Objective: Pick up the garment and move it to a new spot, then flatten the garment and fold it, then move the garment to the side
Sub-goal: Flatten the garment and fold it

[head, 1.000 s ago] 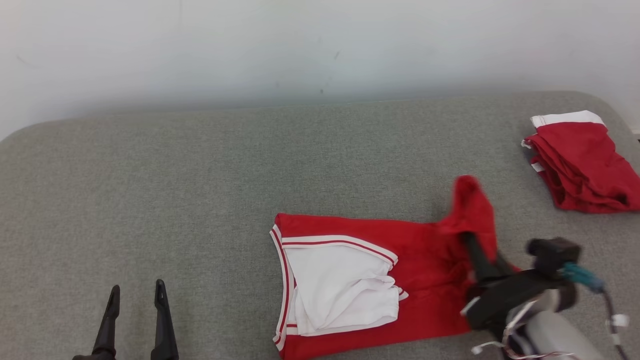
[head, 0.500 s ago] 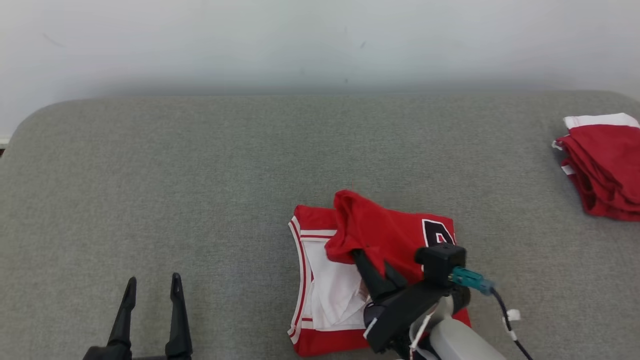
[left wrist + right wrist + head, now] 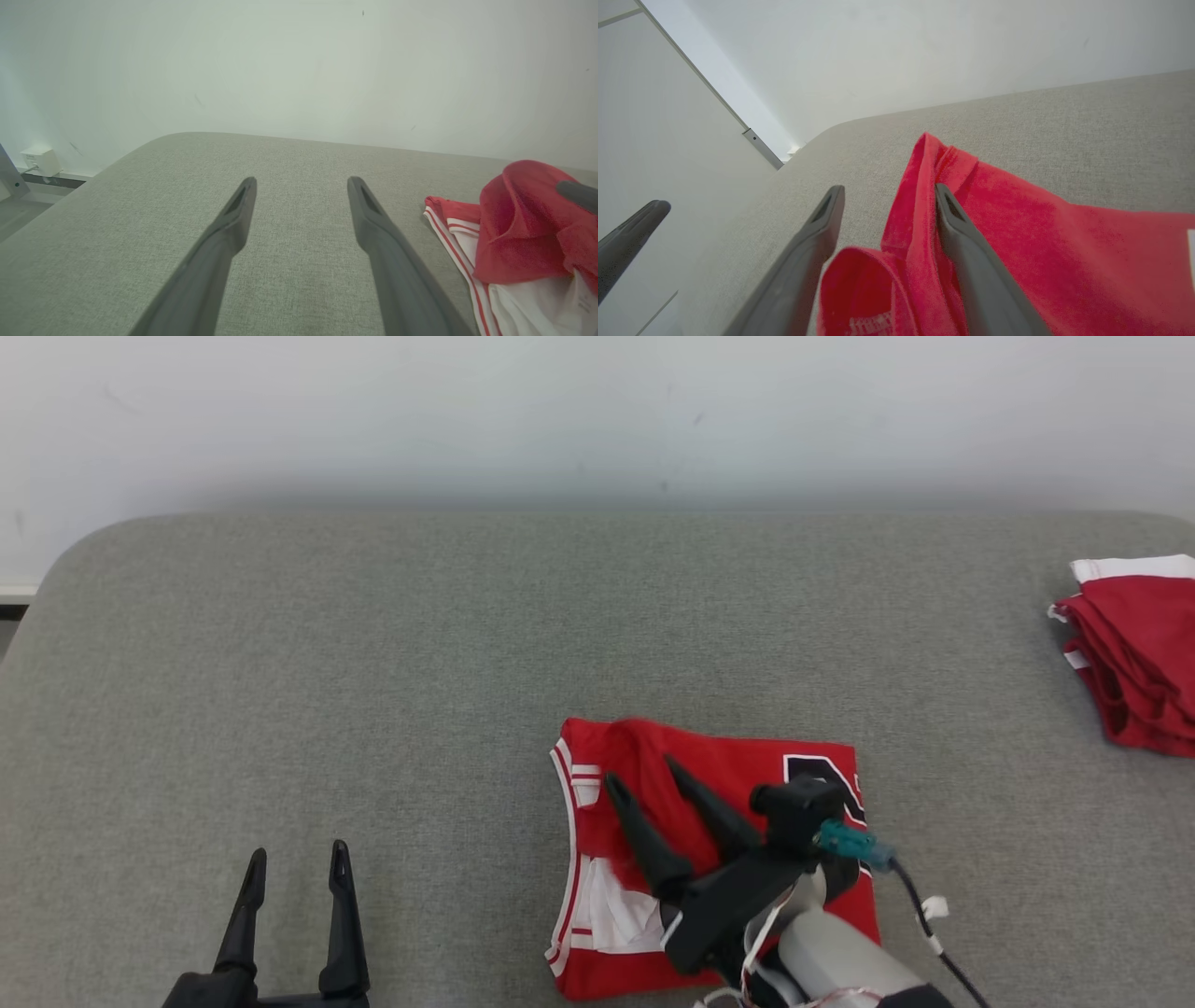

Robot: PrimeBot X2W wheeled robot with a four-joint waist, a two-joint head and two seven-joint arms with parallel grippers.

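The red garment (image 3: 738,761), with white trim and a black number, lies folded on the grey padded surface (image 3: 373,663), right of centre and near the front edge. My right gripper (image 3: 641,770) hangs open just above its left part, and the red flap lies loose between and under the fingers. From the right wrist, that gripper (image 3: 888,188) stands open over the red fabric (image 3: 1017,233). My left gripper (image 3: 298,851) is open over bare surface at the lower left, well apart from the garment. The left wrist view has its fingers (image 3: 302,181) spread, with the garment (image 3: 518,224) to the right.
A pile of folded red and white garments (image 3: 1134,653) lies at the far right edge of the surface. A pale wall runs behind. The surface's left end is rounded, with floor beyond it.
My right gripper carried the red flap leftward over the garment, then opened and let it go. The fold now lies flatter. The head view has also shifted a little.
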